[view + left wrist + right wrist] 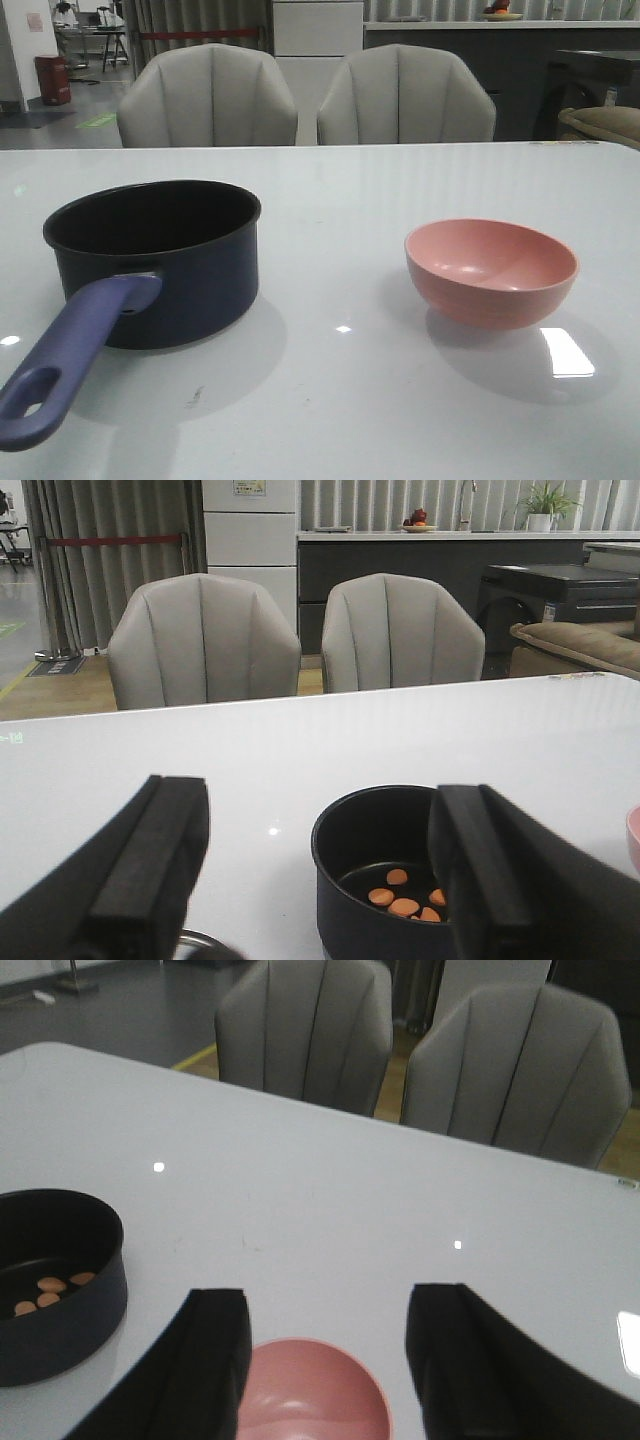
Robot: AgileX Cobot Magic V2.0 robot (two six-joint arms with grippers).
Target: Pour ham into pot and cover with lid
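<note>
Ham (403, 901) lay inside the pot (160, 262) on the table (350, 400), left of the pink bowl (491, 271). Left gripper (315, 880) stood apart, holding nothing. Right gripper (330, 1360) likewise stood apart above the bowl. Two chairs (210, 97) stood behind.

One pot (160, 262), one pink bowl (491, 272), two chairs (208, 97).

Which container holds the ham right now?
On the white table, two containers sit side by side. The ham is in the pot on the left: dark navy, straight-walled, with a long purple-blue handle, unlike the empty pink bowl.
</note>
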